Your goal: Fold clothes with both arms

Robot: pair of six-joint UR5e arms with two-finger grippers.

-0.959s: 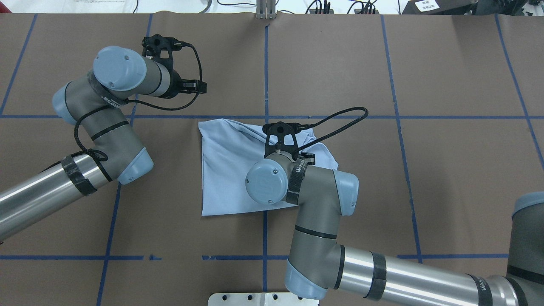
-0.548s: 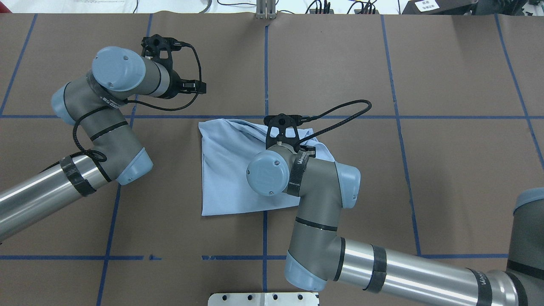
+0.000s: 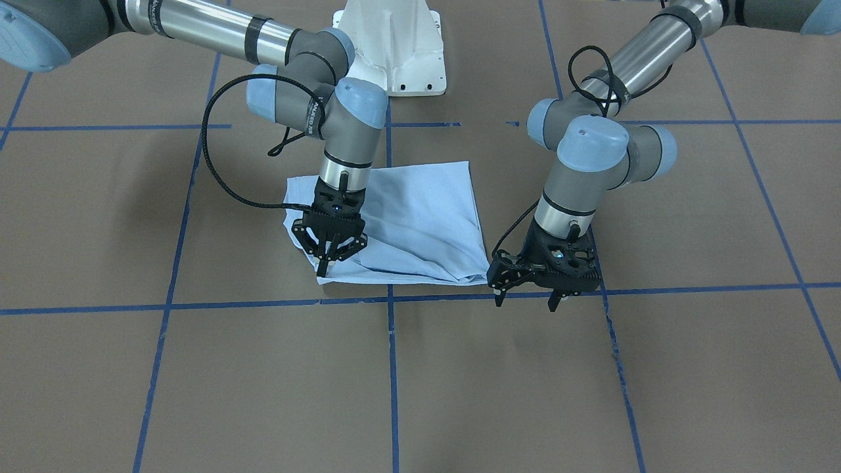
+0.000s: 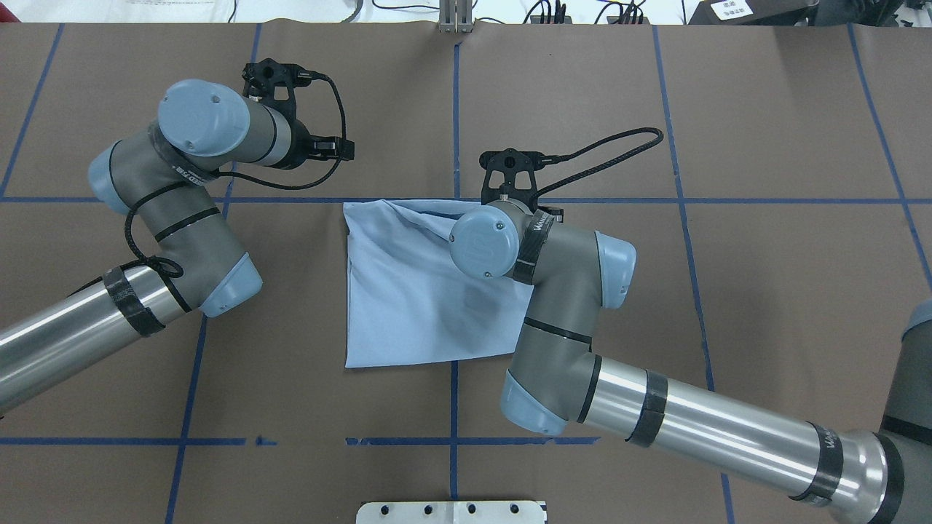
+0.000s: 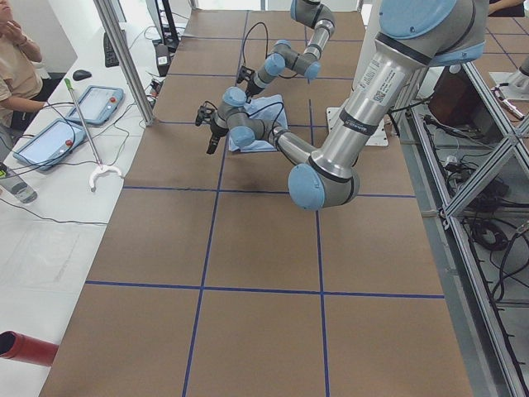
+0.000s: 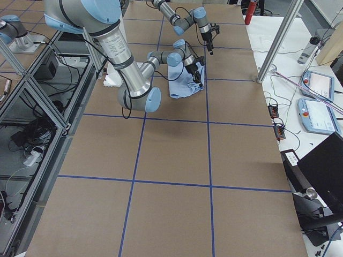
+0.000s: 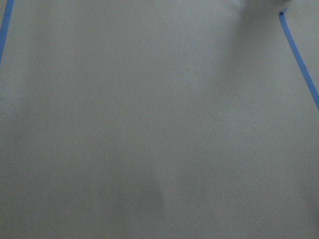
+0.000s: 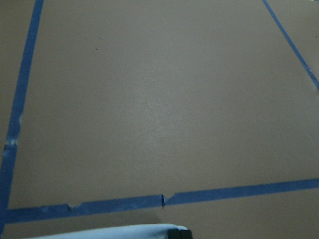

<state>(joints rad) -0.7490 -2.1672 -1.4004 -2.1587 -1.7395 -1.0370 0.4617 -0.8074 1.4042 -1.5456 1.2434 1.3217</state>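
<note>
The light blue T-shirt [image 3: 420,217] lies folded into a rough square on the brown table, with a bunched fold along its far edge [image 4: 408,211]. No print or collar shows. My right gripper [image 3: 324,263] points down at the shirt's corner, fingers drawn together on the fabric. A strip of blue cloth [image 8: 114,232] shows at the bottom of the right wrist view. The right wrist [image 4: 484,244] hides that gripper from overhead. My left gripper [image 3: 524,301] hangs open just above the table beside the shirt's other far corner, holding nothing.
Blue tape lines [image 4: 455,109] divide the brown table cover into squares. The white pedestal base [image 3: 394,46] stands at the near side of the shirt. A side bench holds tablets [image 5: 91,103], and a person [image 5: 16,50] is beside it.
My right arm has moved toward the table's far side, carrying the shirt's right flap with it. The flap no longer sticks out to the right. The left arm has not moved.
</note>
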